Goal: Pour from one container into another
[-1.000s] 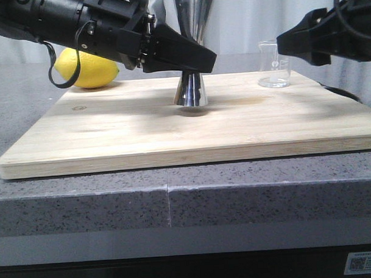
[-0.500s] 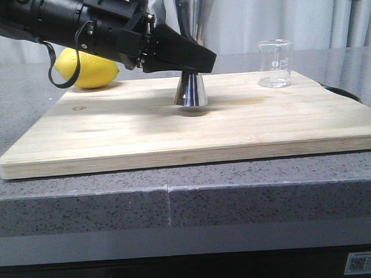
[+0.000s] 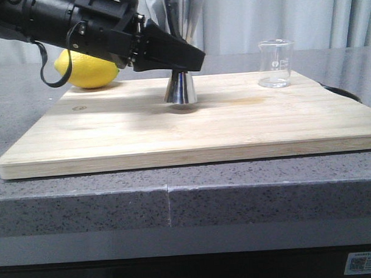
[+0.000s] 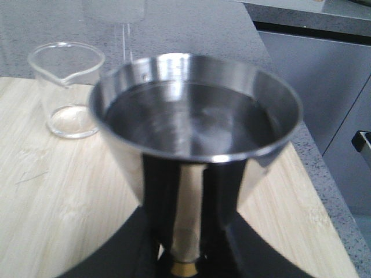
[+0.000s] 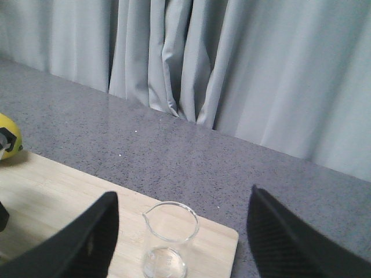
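Front view shows the left hand [image 3: 182, 57], pinching the jigger [image 3: 181, 84] at its waist, has shifted it toward 9 o'clock, while the right hand [image 5: 179, 243], spread, has risen above the empty beaker [image 3: 275, 64] at 3 o'clock, suggesting the pour is finished.

Probably a kitchen-style demo setup: speckled grey stone countertop [image 3: 175, 200], bamboo cutting board [image 3: 246, 128], a lemon [image 3: 88, 70] behind the left pincer [image 3: 185, 56], grey curtains [image 5: 232, 69] beyond.

Front view low, table-level; wrist views closer, both sharing beaker [image 4: 66, 87].
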